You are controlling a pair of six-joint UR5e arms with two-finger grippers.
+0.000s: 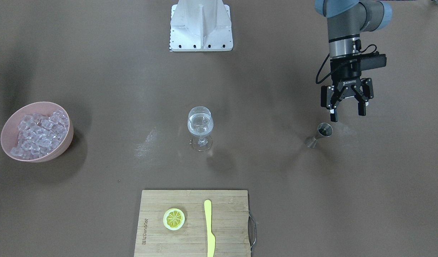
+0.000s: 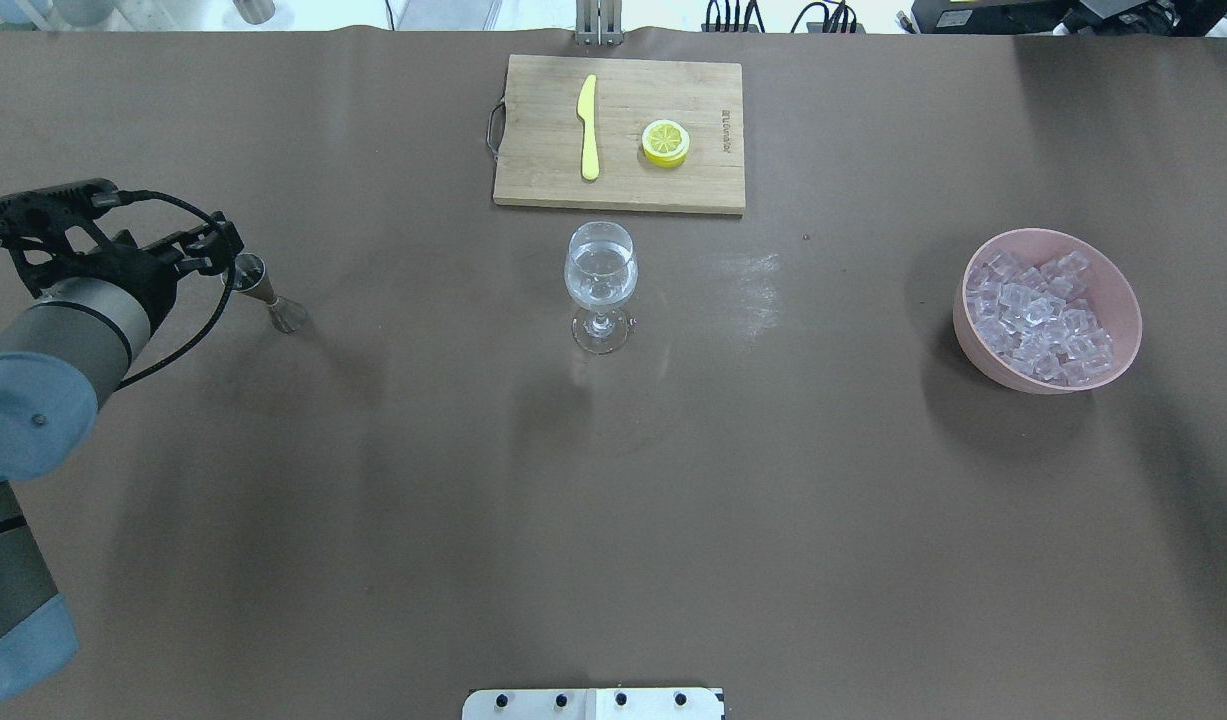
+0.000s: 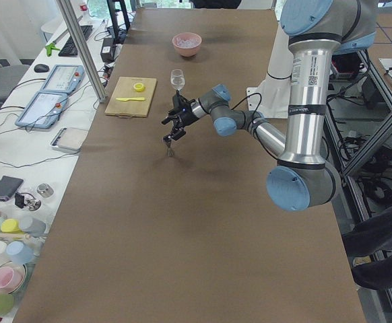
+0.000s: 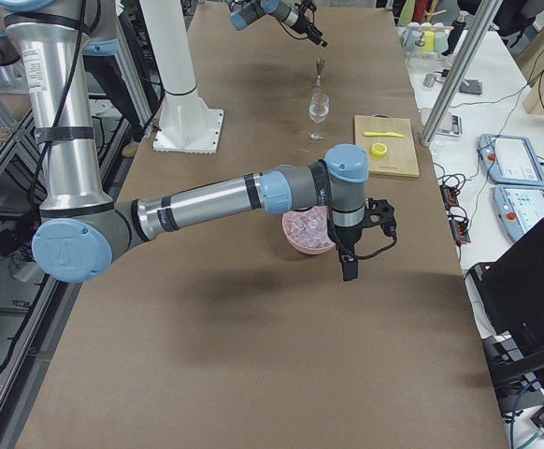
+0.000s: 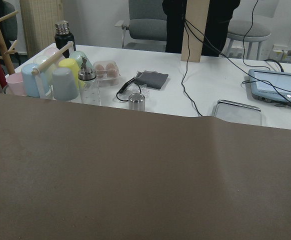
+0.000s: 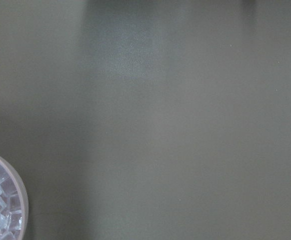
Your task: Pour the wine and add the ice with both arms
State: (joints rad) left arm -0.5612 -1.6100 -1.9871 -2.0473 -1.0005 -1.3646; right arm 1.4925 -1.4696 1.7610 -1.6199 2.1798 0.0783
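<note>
A wine glass [image 1: 200, 125] [image 2: 601, 275] stands upright mid-table with clear liquid in its cup. The ice [image 1: 40, 134] [image 2: 1043, 320] fills a pink bowl [image 1: 67, 141] [image 2: 978, 340] on the robot's right side. A small steel jigger [image 1: 320, 134] [image 2: 265, 290] stands upright on the robot's left side. My left gripper [image 1: 347, 114] [image 2: 223, 255] hangs open just above and behind the jigger, holding nothing. My right gripper [image 4: 349, 267] hovers beside the bowl and shows only in the exterior right view, open and empty. The bowl's rim [image 6: 15, 182] shows in the right wrist view.
A bamboo cutting board [image 1: 226, 221] [image 2: 543, 170] lies on the far side from the robot, with a lemon slice [image 1: 174, 218] and a yellow knife [image 1: 209, 228] on it. The white robot base [image 1: 201, 26] stands at the near edge.
</note>
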